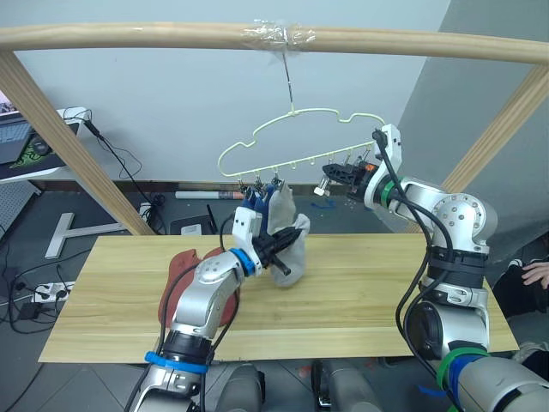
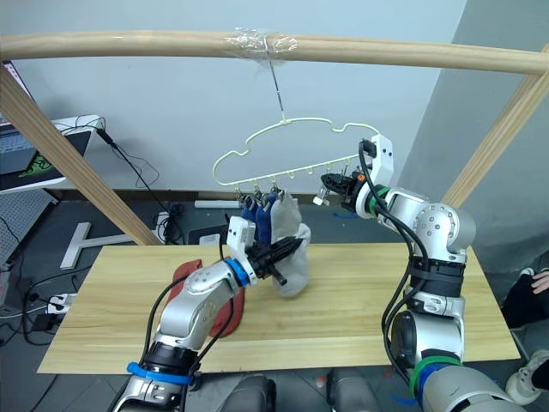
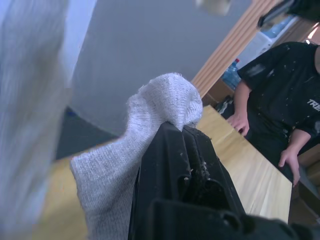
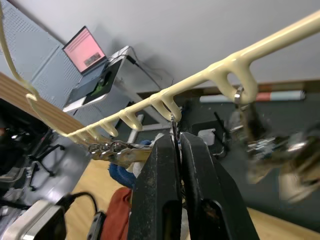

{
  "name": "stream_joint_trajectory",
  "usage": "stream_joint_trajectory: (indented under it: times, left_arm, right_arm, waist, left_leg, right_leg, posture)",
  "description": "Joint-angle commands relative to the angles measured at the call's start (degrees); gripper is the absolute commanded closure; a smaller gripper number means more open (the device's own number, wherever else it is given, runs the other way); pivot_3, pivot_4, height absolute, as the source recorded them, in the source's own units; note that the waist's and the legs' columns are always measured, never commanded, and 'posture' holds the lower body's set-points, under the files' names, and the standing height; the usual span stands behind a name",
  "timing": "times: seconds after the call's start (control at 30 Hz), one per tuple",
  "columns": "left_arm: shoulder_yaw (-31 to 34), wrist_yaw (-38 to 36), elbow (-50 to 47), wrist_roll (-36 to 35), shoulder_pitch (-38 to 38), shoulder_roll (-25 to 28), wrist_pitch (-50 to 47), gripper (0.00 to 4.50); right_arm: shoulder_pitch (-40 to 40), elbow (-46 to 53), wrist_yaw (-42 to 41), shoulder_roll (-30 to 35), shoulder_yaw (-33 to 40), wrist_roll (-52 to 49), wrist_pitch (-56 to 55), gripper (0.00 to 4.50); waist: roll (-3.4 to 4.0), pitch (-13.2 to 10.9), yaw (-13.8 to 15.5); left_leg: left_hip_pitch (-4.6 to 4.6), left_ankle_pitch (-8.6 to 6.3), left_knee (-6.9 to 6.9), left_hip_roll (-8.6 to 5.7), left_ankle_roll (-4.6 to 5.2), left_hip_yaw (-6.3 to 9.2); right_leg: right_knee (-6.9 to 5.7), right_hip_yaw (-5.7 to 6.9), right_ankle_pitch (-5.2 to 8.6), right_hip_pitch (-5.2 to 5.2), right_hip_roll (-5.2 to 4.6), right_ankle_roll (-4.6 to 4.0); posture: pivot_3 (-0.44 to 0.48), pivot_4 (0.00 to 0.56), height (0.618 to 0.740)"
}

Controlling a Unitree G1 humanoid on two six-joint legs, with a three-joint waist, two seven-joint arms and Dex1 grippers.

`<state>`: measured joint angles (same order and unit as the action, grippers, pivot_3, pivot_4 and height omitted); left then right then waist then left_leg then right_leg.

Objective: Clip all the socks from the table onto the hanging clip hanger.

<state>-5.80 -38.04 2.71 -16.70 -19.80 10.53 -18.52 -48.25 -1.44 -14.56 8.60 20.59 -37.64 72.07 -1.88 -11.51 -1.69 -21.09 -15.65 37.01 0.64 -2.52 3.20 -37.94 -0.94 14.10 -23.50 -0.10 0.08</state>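
Pale yellow-green wire forms the clip hanger (image 1: pixel 302 137), which hangs by its hook from a round wooden pole (image 1: pixel 154 35) above the table (image 1: pixel 360 300), taped where the hook meets the pole. Two blue socks (image 1: pixel 255 206) are already clipped at the left end of the hanger's lower bar, and a light grey sock (image 1: pixel 281 206) hangs just beside them. The left gripper (image 1: pixel 279 251) is raised over the middle of the table's far edge with its fingers closed on a second light grey sock (image 1: pixel 296 249), which bunches around the fingertips and droops below them; the left wrist view shows the knit pinched between the two black fingers. Two rust-red socks lie on the table near the left part of the far edge, partly behind the left forearm. The right gripper (image 1: pixel 329 175) is up at the hanger's lower bar toward its right end, its fingers nearly together and pinching one of the small metal clips (image 4: pixel 173 131) under the bar. A person (image 3: pixel 280 95) in a dark shirt sits near the table's edge in the left wrist view.
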Motion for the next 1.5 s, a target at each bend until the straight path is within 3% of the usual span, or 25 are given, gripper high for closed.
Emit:
stream_joint_trajectory:
  times: [0.03, 0.73, 0.83, 1.17, 1.23, 1.33, 1.5]
  left_arm:
    - [0.26, 0.75, -2.37, -1.10, -2.38, -1.33, 0.49, 4.48]
    - [0.61, 1.77, -4.22, -2.67, -5.96, -3.78, 0.62, 4.48]
    - [0.72, 1.69, -4.25, -2.72, -5.81, -3.62, 0.54, 4.50]
    - [0.53, 1.88, -4.31, -2.76, -5.86, -3.66, 0.17, 4.50]
    - [0.57, 1.95, -4.14, -2.67, -5.97, -3.64, 0.20, 4.50]
    - [-0.13, 2.64, -2.46, -0.54, -6.19, -2.68, 0.50, 4.50]
    - [0.13, 1.98, -2.63, -1.44, -5.83, -2.25, 0.14, 3.19]
  right_arm:
    - [-0.50, 0.16, 1.44, 0.20, 1.71, -1.77, 1.90, 4.50]
    - [1.39, 1.83, 5.22, -1.21, 1.30, -4.86, 1.73, 4.50]
    - [1.18, 1.76, 4.83, -1.38, 2.47, -6.44, 1.75, 3.74]
    - [0.37, 1.14, 4.08, 0.37, 5.18, -9.34, 2.12, 0.11]
    - [0.56, 1.89, 2.73, 1.39, 4.22, -9.52, 1.38, 0.04]
    - [6.05, 9.54, -6.81, 10.03, -6.41, -5.89, -3.75, 0.04]
    - [14.90, 16.69, -12.14, 14.75, -11.26, -3.84, -10.96, 0.00]
  waist:
    - [0.00, 0.00, -0.02]
    - [0.00, 0.00, -0.04]
    - [0.00, 0.00, -0.06]
    - [0.01, 0.00, -0.17]
    - [0.01, 0.00, -0.17]
    - [0.02, -0.01, -0.03]
    - [0.02, -0.01, -0.15]
  left_leg:
    - [-0.03, 0.00, 0.00, 0.00, 0.00, 0.01]
    - [-0.08, -0.02, 0.01, 0.00, 0.03, 0.01]
    - [-0.08, -0.02, 0.01, 0.00, 0.03, 0.01]
    - [-0.73, -0.01, 0.10, 0.05, 0.02, -0.01]
    - [-0.74, -0.01, 0.07, 0.05, 0.02, 0.00]
    - [-0.79, -0.01, 0.07, 0.01, 0.02, 0.00]
    - [-0.81, -0.01, 0.08, -0.03, 0.03, -0.05]
  right_leg:
    - [0.00, 0.01, 0.00, -0.02, 0.01, 0.00]
    - [0.02, 0.00, 0.00, -0.04, 0.04, 0.00]
    - [0.02, 0.01, 0.00, -0.04, 0.05, 0.01]
    - [-0.15, -0.02, -0.02, -0.72, 0.05, -0.01]
    - [-0.12, -0.01, -0.02, -0.72, 0.05, -0.01]
    - [-0.08, 0.00, -0.01, -0.73, 0.05, -0.01]
    - [-0.02, 0.00, 0.01, -0.71, 0.08, 0.05]
  posture:
    - [-0.042, 0.161, 0.740]
    - [-0.040, 0.150, 0.740]
    - [-0.045, 0.154, 0.740]
    - [-0.048, 0.156, 0.740]
    - [-0.048, 0.157, 0.740]
    - [-0.049, 0.158, 0.740]
    - [-0.052, 0.164, 0.740]
